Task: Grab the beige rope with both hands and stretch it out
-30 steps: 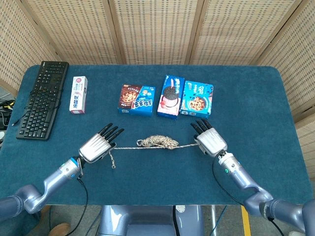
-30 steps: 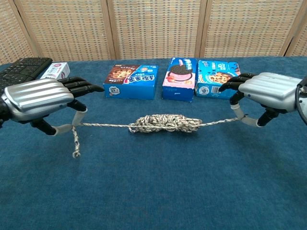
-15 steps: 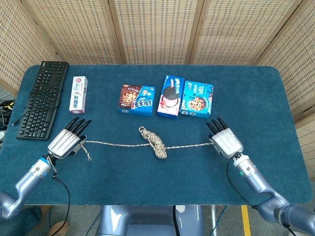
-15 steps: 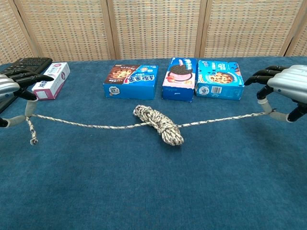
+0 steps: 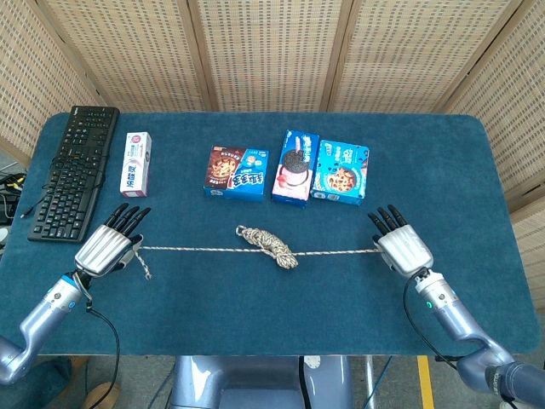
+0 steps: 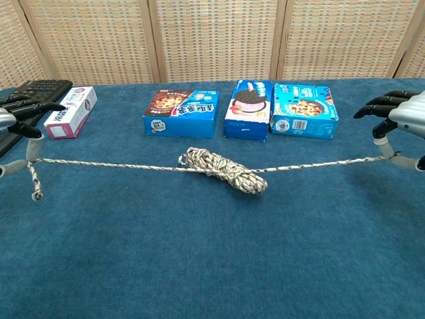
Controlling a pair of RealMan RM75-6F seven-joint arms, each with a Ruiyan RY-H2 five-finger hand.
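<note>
The beige rope runs in a taut line across the blue table, with a bundled coil in its middle. My left hand pinches its left part, and a short tail hangs down just past the grip. At the far right, my right hand pinches the other end. The other fingers of both hands are spread forward. In the chest view both hands sit at the frame edges, partly cut off.
Three snack boxes stand in a row behind the rope: brown-blue, Oreo, blue cookie box. A white-pink box and a black keyboard lie at the far left. Wicker screens close off the back.
Both hands have drawn further apart, pulling the rope longer and straighter. The middle bundle has loosened, turned and shrunk as rope paid out to each side.
</note>
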